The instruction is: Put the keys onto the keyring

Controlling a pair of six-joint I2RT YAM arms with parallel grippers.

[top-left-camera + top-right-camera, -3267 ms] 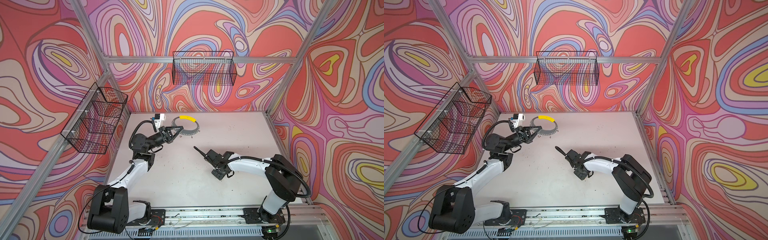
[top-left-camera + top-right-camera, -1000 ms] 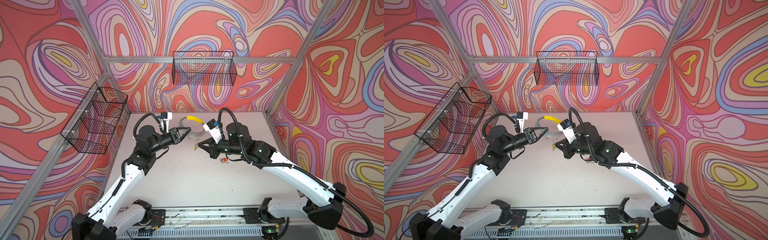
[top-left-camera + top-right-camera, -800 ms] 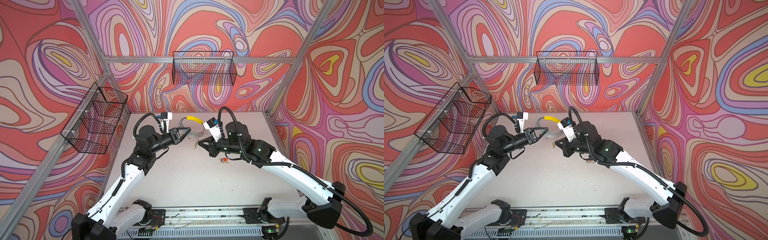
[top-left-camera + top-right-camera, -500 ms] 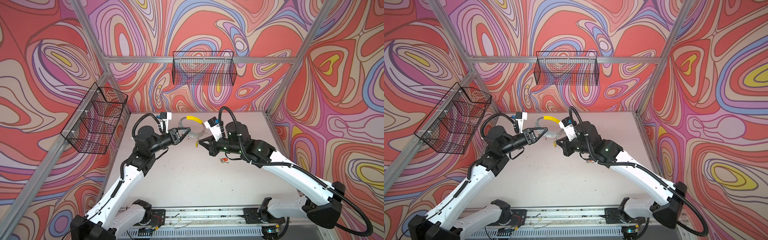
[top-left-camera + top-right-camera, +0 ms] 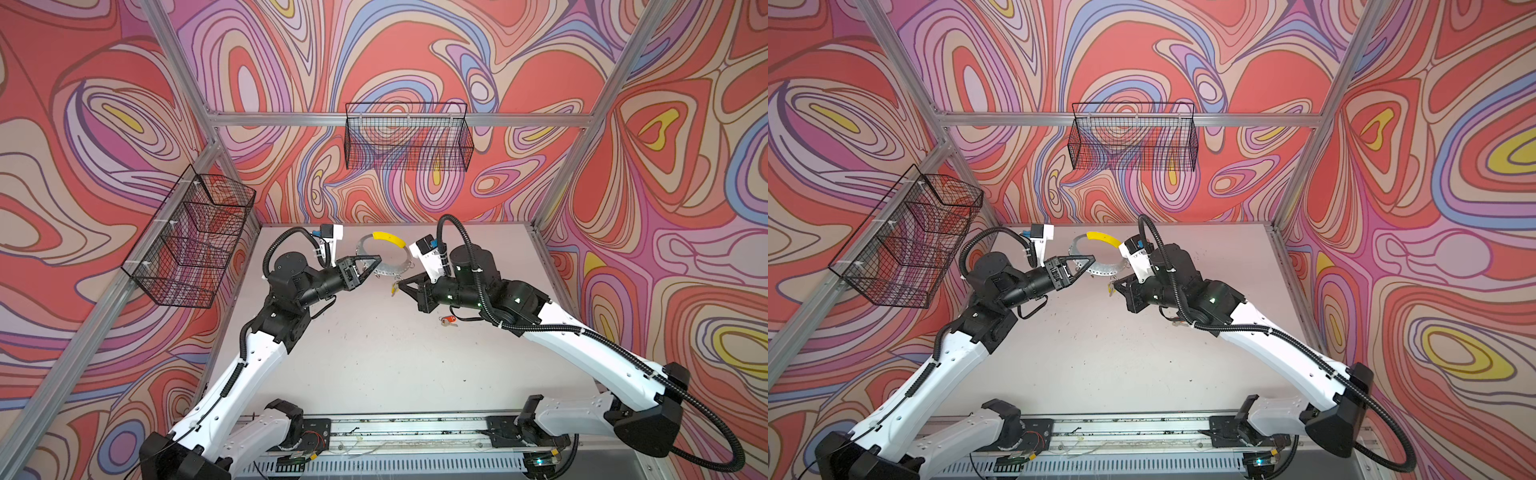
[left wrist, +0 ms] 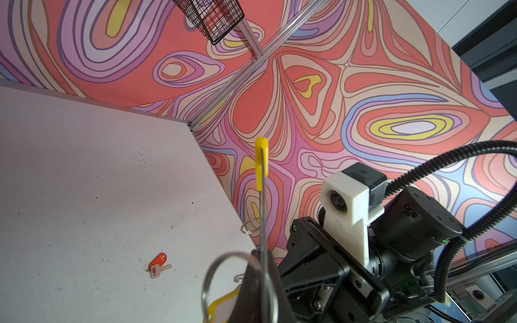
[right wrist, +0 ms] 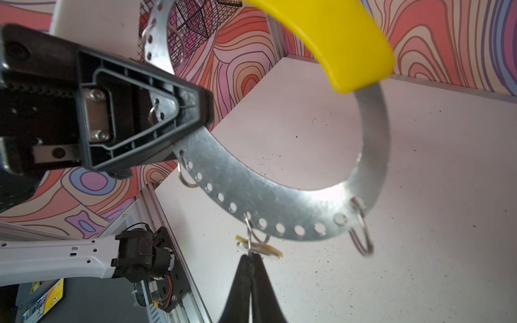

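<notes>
Two keys: yellow-tagged key (image 7: 258, 247), likely light and slippery, pinched in clenched right fingers (image 7: 242, 282) at a wire loop (image 7: 249, 223) under the stiff keyring (image 7: 279, 201), which left fingers (image 7: 195, 106) clamp upright by its flat rim, far-centre; red-tagged key (image 5: 448, 320) lies right on worktop (image 5: 374, 361).

Camera set-up: two overhead, one on each wrist.
Both top views look down from high at the front onto the whole table (image 5: 374, 353); the wrist views sit close, facing each other across the keyring (image 7: 279, 204), which both show.
</notes>
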